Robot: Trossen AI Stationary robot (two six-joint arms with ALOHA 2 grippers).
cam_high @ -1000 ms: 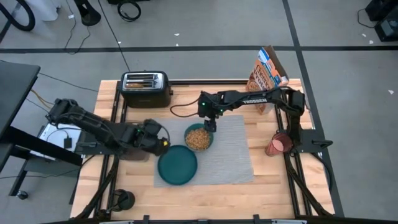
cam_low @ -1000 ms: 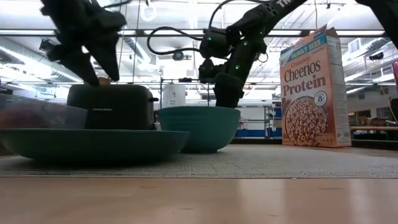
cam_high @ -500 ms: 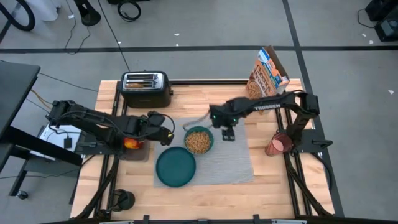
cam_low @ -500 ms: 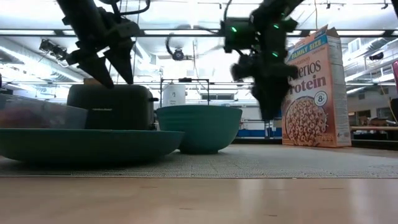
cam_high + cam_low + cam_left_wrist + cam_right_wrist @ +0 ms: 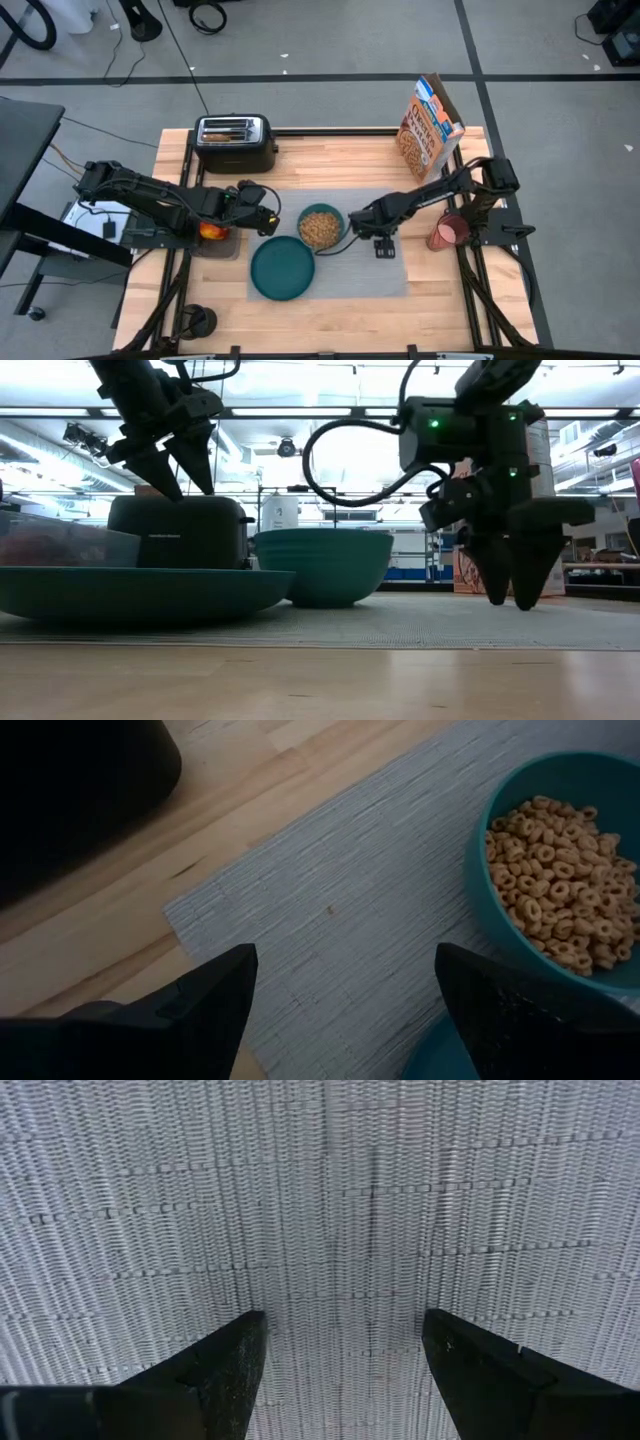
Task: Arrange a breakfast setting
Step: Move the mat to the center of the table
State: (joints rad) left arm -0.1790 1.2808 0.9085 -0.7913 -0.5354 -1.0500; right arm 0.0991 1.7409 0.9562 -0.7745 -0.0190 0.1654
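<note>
Over the grey placemat (image 5: 362, 240) beside the cereal-filled teal bowl (image 5: 320, 226), right gripper (image 5: 385, 246) hangs spread and empty, probably reaching down to adjust the mat, while left gripper (image 5: 268, 219), also spread, waits near the teal plate (image 5: 284, 268).

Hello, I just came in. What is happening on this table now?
A two-arm robot is laying out breakfast. A teal bowl of cereal rings and an empty teal plate sit on the grey placemat. The right gripper hovers open and empty over the mat beside the bowl. The left gripper, also open and empty, hangs over the mat's left edge.
</note>
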